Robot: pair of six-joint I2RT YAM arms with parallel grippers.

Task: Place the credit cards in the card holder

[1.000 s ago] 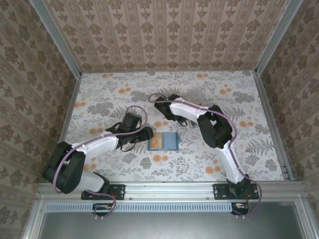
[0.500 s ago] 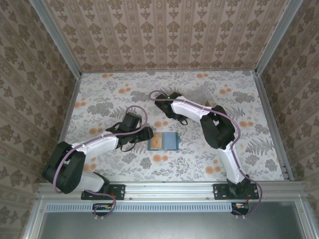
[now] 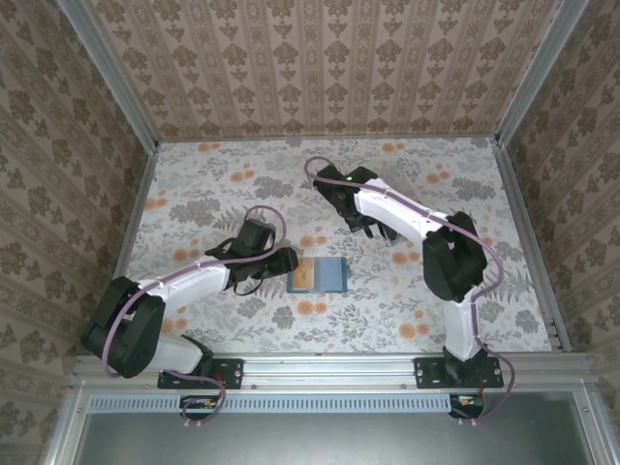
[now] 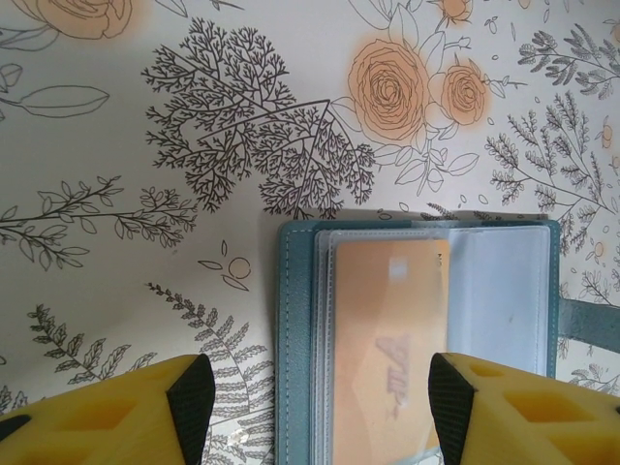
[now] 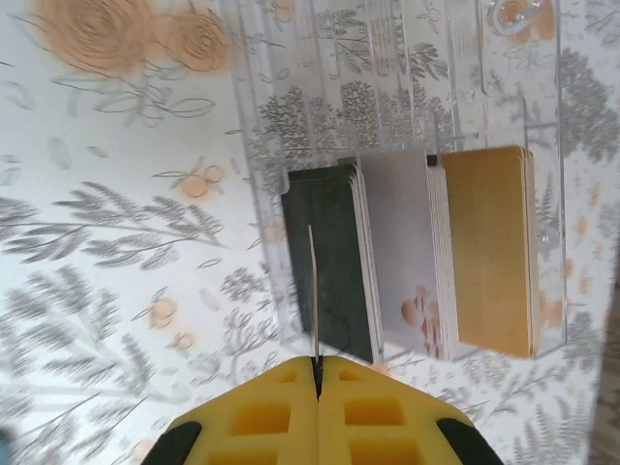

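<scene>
The card holder [image 4: 417, 339] lies open on the flowered table, a tan-yellow card [image 4: 387, 329] tucked in its left clear pocket. My left gripper [image 4: 320, 407] hangs open just above it, fingertips either side of that pocket. The holder [image 3: 320, 275] sits mid-table, with the left gripper [image 3: 289, 260] at its left edge. My right gripper [image 5: 318, 366] is shut on one credit card [image 5: 313, 291], seen edge-on, above the dark grey stack [image 5: 329, 262]. White [image 5: 402, 247] and tan-yellow [image 5: 489, 247] stacks stand beside it. The right gripper [image 3: 371, 226] is behind the holder.
The three stacks sit in a clear plastic tray [image 5: 387, 87] with raised dividers. Patterned walls and metal rails enclose the table [image 3: 194, 194]. Open floral surface lies left of the holder and at the far back.
My right arm has risen and turned a little and its jaws have closed onto a card at the tray. The left arm and the card holder have stayed put.
</scene>
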